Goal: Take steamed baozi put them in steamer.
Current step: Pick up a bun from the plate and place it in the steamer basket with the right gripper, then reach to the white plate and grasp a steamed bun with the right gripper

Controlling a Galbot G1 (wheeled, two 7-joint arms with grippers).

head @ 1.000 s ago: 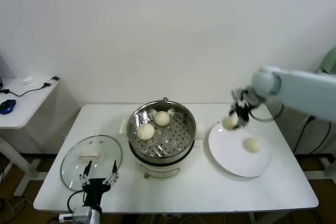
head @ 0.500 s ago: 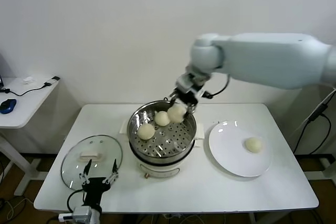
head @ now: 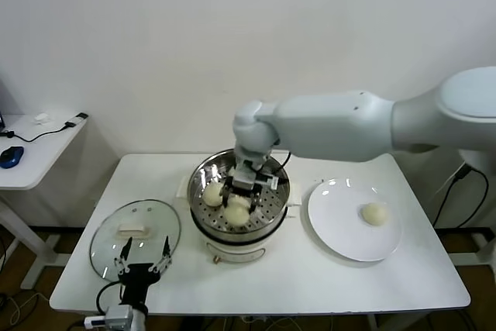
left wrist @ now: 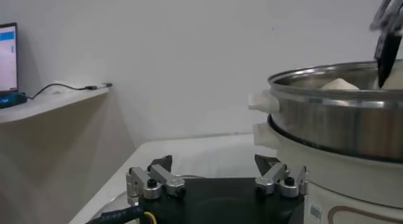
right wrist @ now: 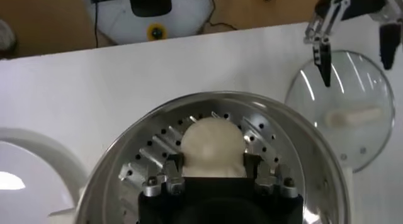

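The right gripper point(head: 238, 201) is low inside the steamer point(head: 273, 205), over the near part of the perforated tray. Its fingers point(right wrist: 172, 170) stand on two sides of a steamed baozi point(right wrist: 212, 146) and grip it; in the right wrist view the bun sits directly between them, touching both, with the tray holes visible around it. The bun seems to be at the tray or just above it, but I cannot tell if it already rests there.

Two other baozi are in the steamer: one point(head: 212, 192) toward the left side of the tray, just beside the gripper, and one behind the gripper that is mostly hidden. This is the relation that matters for the coming move. I judge the fingers must open only a little and then rise straight up, because the left bun is near the outer side of one finger and a sideways move could push it.

The last baozi point(head: 374, 213) lies on the white plate point(head: 341, 230) near the right edge of the tabletop, well apart from the steamer. It is round, so no long axis matters for gripping. The right arm is clearly the nearer one for it.

The left gripper point(head: 143, 258) is parked at the front left corner of the tabletop, over the near rim of the glass lid point(head: 116, 238), with its fingers spread open and empty.
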